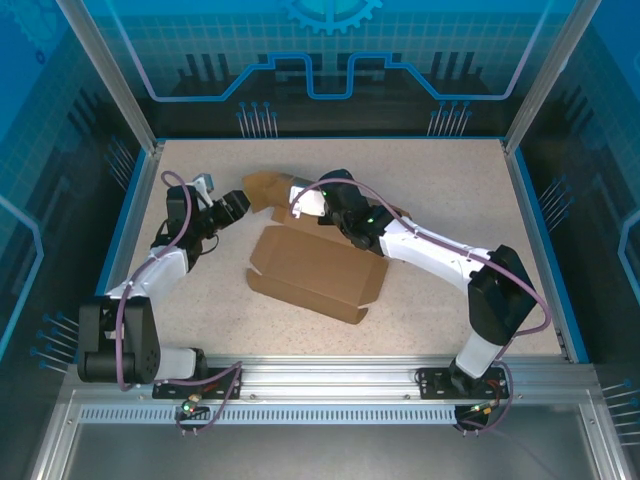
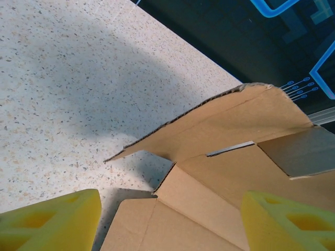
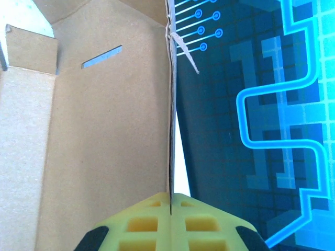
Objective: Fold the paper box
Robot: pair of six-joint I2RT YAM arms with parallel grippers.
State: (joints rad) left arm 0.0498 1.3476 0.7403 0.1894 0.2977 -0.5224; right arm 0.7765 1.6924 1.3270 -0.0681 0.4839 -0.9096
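paper box (image 1: 315, 272): brown cardboard, mid-table (image 1: 450, 180); one panel lies flat, another stands raised along its 12 o'clock edge (a narrow slit (image 3: 101, 56) is cut in the raised one).
right gripper (image 3: 171, 201): at 12 o'clock of the box, yellow fingers pressed together on the raised panel's thin edge.
left gripper (image 1: 238, 207): at 10 o'clock of the box, just beside the raised panel; jaws spread wide, holding nothing.
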